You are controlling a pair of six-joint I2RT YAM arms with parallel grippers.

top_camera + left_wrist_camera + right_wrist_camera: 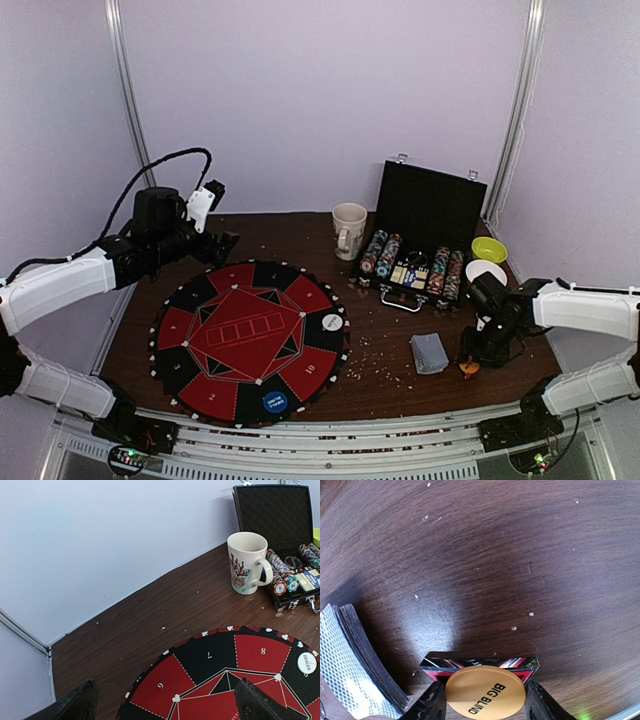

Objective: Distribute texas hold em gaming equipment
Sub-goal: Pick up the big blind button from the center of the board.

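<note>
My right gripper [485, 705] is shut on an orange "BIG BLIND" button disc [485, 692], low over the table above a black-and-red card box [480, 663]. In the top view this gripper [470, 358] and the disc [468, 368] are at the right front. A deck of grey-blue-backed cards [428, 352] lies just left of it and shows in the right wrist view [350, 660]. A white dealer button [332, 322] and a blue button [275, 402] lie on the round red-and-black mat [245, 335]. My left gripper [222, 243] is open and empty above the mat's far edge [165, 705].
An open black case [430, 205] with rows of striped chips [380, 253] stands at the back right. A cream mug [349, 230] stands left of it. A yellow-green bowl [489, 249] and a white dish [485, 272] are right of the case. Crumbs dot the wooden table.
</note>
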